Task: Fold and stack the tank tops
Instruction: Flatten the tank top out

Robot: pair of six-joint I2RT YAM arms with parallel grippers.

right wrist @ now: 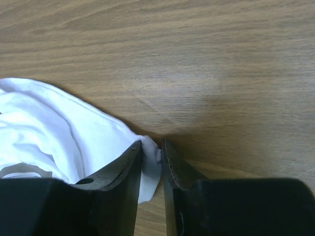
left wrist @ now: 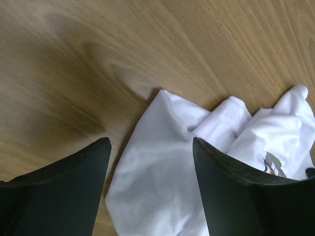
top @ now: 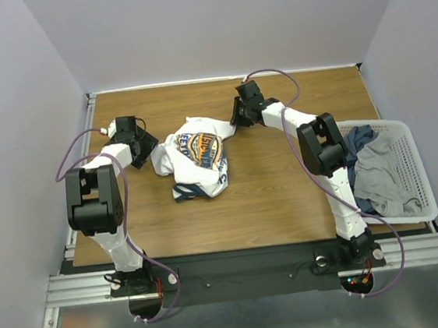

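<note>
The white tank top (top: pixel 195 157) with a blue-orange print lies crumpled at the middle of the table. My right gripper (top: pixel 235 120) is shut on its far right corner (right wrist: pixel 151 157) at the table surface. My left gripper (top: pixel 152 149) is open at the top's left edge, its fingers (left wrist: pixel 74 172) straddling a white fold (left wrist: pixel 157 182) without closing on it. A grey tank top (top: pixel 384 166) and a dark blue one (top: pixel 357 138) lie in the basket at the right.
The white plastic mesh basket (top: pixel 420 178) stands at the table's right edge, next to my right arm. The wooden table (top: pixel 285 196) has a metal rail along its left and near edges.
</note>
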